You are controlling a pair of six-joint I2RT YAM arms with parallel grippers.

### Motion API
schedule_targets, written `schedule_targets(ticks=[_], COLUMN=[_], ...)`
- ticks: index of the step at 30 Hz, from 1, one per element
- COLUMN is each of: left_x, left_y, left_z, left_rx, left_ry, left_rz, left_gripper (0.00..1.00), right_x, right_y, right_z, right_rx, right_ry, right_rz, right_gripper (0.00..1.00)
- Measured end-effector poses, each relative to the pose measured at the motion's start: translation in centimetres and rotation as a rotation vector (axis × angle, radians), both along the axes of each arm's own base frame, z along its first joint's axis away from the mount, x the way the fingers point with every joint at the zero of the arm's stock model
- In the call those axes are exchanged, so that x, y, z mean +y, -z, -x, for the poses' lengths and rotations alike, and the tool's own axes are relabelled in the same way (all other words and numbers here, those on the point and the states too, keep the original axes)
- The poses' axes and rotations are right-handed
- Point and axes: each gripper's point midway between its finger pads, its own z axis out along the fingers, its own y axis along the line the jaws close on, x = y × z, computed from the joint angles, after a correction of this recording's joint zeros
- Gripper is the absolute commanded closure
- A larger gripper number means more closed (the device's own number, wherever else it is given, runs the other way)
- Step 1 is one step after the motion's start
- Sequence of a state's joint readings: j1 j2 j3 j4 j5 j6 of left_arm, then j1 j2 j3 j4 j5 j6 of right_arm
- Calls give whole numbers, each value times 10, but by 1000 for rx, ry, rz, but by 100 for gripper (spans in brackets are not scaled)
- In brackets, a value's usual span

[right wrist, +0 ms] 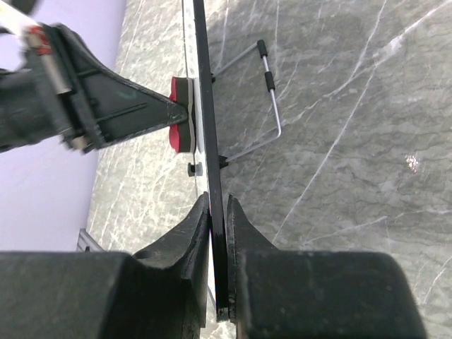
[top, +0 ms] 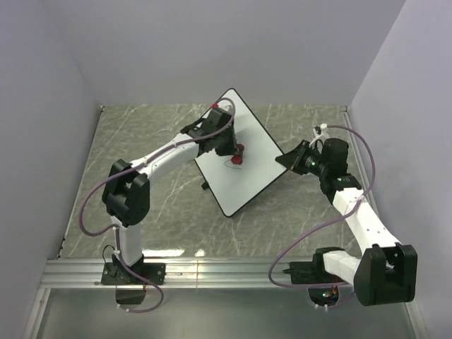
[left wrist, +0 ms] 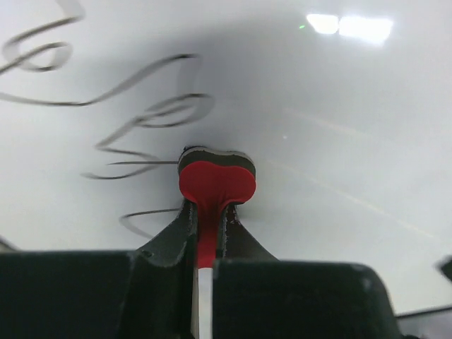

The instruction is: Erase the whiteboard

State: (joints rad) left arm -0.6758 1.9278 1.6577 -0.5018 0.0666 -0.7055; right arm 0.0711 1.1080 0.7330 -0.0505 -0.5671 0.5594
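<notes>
The whiteboard (top: 244, 152) stands tilted on the marble table, white with a thin black rim. My left gripper (top: 232, 150) is shut on a black-and-red eraser (left wrist: 215, 176) and presses it against the board face. Dark scribbles (left wrist: 152, 113) lie up and left of the eraser in the left wrist view. My right gripper (top: 288, 161) is shut on the board's right edge. In the right wrist view the rim (right wrist: 212, 162) runs edge-on between my fingers (right wrist: 183, 240), and the eraser (right wrist: 182, 123) shows on the board's left side.
A wire stand leg (right wrist: 268, 92) props the board from behind on the grey marble table (top: 155, 134). Purple walls close in left, right and back. A metal rail (top: 226, 272) runs along the near edge.
</notes>
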Motion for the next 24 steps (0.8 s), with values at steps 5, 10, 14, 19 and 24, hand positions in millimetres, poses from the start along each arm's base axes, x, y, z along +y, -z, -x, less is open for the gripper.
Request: schedule_targets(ticks=[5, 10, 14, 19, 24], left_x=[43, 49, 46, 34, -2], left_y=[31, 38, 32, 26, 12], left_z=[-10, -12, -10, 2, 38], left_rx=[57, 58, 31, -24, -41], left_ry=[-92, -104, -106, -113, -18], left_rz=[-19, -21, -28, -120, -150], left_gripper=[100, 100, 100, 100, 100], right_x=[0, 1, 1, 1, 1], right_y=[0, 0, 0, 0, 0], right_z=[-1, -2, -3, -3, -4], right_rx=[0, 3, 6, 7, 5], right_ry=[-2, -5, -9, -14, -16], right_rz=[2, 3, 6, 8, 12], right_gripper=[100, 100, 100, 100, 100])
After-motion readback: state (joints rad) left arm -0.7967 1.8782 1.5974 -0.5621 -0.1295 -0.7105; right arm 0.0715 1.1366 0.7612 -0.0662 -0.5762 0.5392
